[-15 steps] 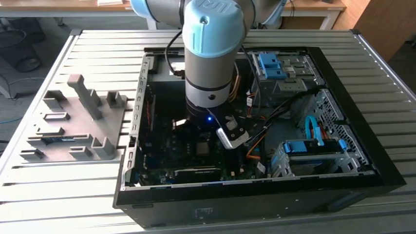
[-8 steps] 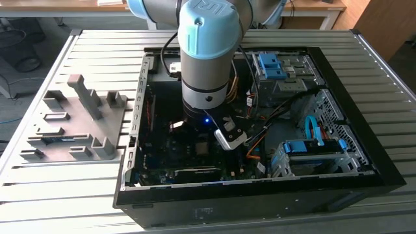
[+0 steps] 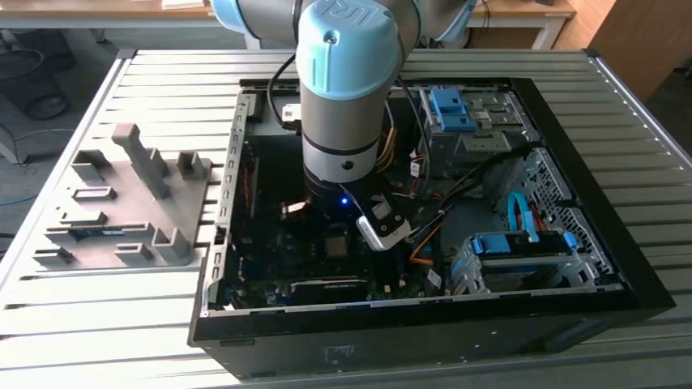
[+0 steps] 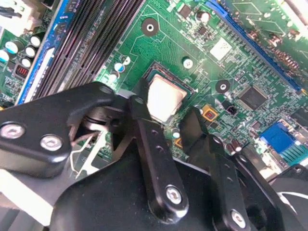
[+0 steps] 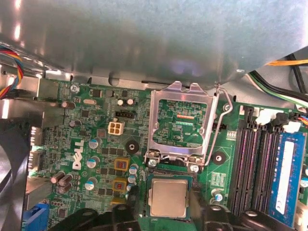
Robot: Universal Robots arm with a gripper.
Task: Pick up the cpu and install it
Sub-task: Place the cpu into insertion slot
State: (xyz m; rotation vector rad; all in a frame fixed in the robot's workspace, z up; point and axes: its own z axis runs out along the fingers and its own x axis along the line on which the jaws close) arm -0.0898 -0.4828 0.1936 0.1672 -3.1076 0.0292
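1. The gripper [image 4: 165, 109] is low over the board. In the second wrist view its two black fingers [image 4: 149, 154] stand on two opposite edges of the cpu [image 4: 166, 96], seemingly touching; I judge the pincer to be clenched on the cpu, not released.
2. The cpu lies between the fingertips, inside the socket [image 5: 168, 174]. In the first wrist view its metal lid looks level and square to the socket frame; I cannot tell if it is fully seated or a little above the contacts.
3. Just beyond the socket the load plate [image 5: 155, 120] is folded open and the wire lever [image 5: 219, 125] is raised beside it; the socket is therefore not yet locked.
4. In my judgement the step in hand is the setting of the cpu into the socket; the picking up looks done, and the install is near its end but not finished.
5. What the work calls for from here is care; the cpu must sit flat and in the correct orientation before the grip is let go, without side push, because a tilted cpu could harm the contacts.
6. Around the socket is the green motherboard [image 5: 86, 125], with the memory slots [image 5: 250, 163] to one side.
7. Farther out, in the exterior view, the arm [image 3: 343, 97] reaches down into the open computer case [image 3: 433, 348], which lies on the slatted table [image 3: 162, 89]; a grey fixture [image 3: 130, 203] stands at the exterior view's left, well apart from the case's inside.
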